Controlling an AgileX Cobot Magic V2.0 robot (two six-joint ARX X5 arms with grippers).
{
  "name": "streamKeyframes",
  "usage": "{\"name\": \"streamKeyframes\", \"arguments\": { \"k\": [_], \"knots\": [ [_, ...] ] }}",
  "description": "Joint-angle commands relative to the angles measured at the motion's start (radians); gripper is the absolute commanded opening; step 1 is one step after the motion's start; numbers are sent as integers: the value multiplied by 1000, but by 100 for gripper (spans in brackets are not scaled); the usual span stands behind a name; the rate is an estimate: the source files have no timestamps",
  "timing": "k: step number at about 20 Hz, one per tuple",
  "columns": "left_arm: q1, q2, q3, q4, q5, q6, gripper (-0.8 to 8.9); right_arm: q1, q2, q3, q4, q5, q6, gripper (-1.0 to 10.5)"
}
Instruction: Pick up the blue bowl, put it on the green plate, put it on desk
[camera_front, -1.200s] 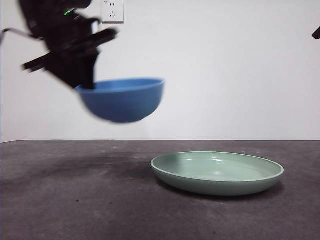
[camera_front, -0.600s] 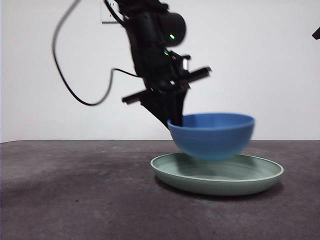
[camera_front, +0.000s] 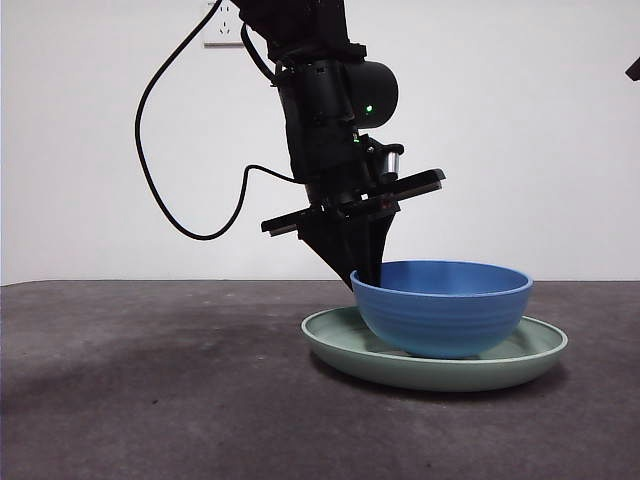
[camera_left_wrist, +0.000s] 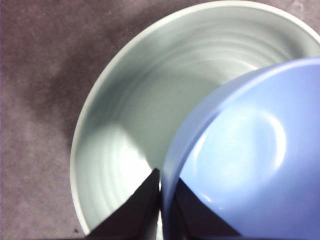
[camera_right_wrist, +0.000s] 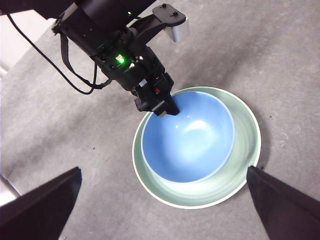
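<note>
The blue bowl (camera_front: 445, 310) sits low inside the green plate (camera_front: 430, 372), near the plate's middle, on the desk (camera_front: 150, 400). My left gripper (camera_front: 368, 272) comes down from above and is shut on the bowl's left rim, one jaw inside and one outside. In the left wrist view the jaws (camera_left_wrist: 161, 185) pinch the rim of the bowl (camera_left_wrist: 250, 150) over the plate (camera_left_wrist: 145, 100). My right gripper (camera_right_wrist: 164, 171) hangs open and empty high above the bowl (camera_right_wrist: 187, 137) and plate (camera_right_wrist: 247, 145).
A black cable (camera_front: 170, 190) loops from the left arm at the left. A wall socket (camera_front: 222, 25) is on the white back wall. The waiting arm shows as a black tip (camera_front: 632, 68) at the top right.
The left gripper carried the bowl from high on the left, rightward and down, into the green plate. The plate has stayed in place.
</note>
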Motion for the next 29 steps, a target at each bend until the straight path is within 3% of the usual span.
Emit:
{"name": "streamKeyframes", "arguments": {
  "k": [1,4,8,12,21,25,29],
  "knots": [
    [-9,22,34,5,-2,5,187,3,4,17,1,-1,3,593],
    [-7,22,41,3,-1,-4,429,3,4,17,1,-1,3,593],
    [-5,13,148,-98,-13,7,569,3,4,17,1,-1,3,593],
    [-5,-68,256,-216,-17,88,559,3,4,17,-2,-1,3,593],
    [37,-430,219,-264,-14,158,560,3,4,17,-2,0,-1,593],
    [51,-615,19,-188,-14,173,560,3,4,17,-2,0,-1,593],
    [60,-921,-415,95,-14,228,560,3,4,17,-2,0,-1,593]
  ]
}}
